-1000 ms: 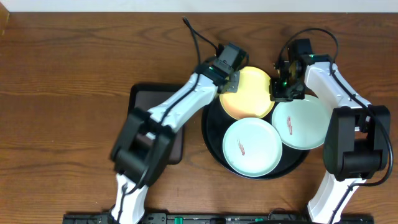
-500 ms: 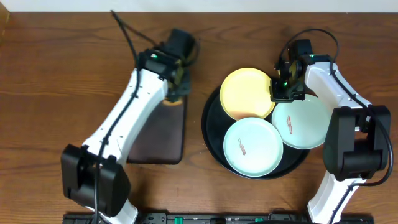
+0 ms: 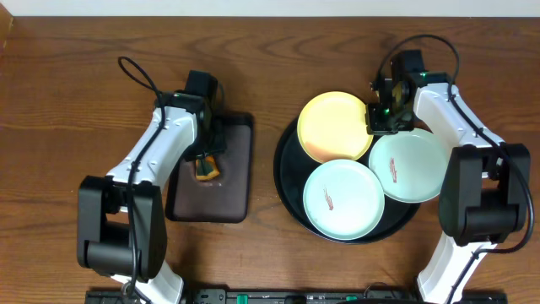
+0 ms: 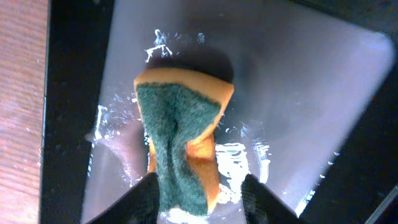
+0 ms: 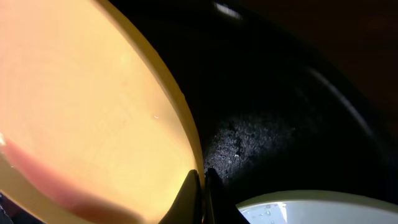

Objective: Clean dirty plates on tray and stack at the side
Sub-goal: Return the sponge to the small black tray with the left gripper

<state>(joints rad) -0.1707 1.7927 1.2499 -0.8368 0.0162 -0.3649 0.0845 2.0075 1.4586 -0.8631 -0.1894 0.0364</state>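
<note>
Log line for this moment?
left end effector: open over sponge | right end effector: shut on yellow plate | mint plates: smeared, round tray

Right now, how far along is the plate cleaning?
Done: no plate yet; the pale yellow plate shows a smear. In hand: the right gripper pinches its rim; the left gripper stands open around the sponge on the rectangular tray. Left: the near mint plate and the right-hand mint plate carry smears, and nothing is stacked off the round tray.

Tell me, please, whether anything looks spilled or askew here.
Wet splashes surround the buckled orange-and-green sponge on the small black rectangular tray; both pale mint round plates carry reddish smears.
</note>
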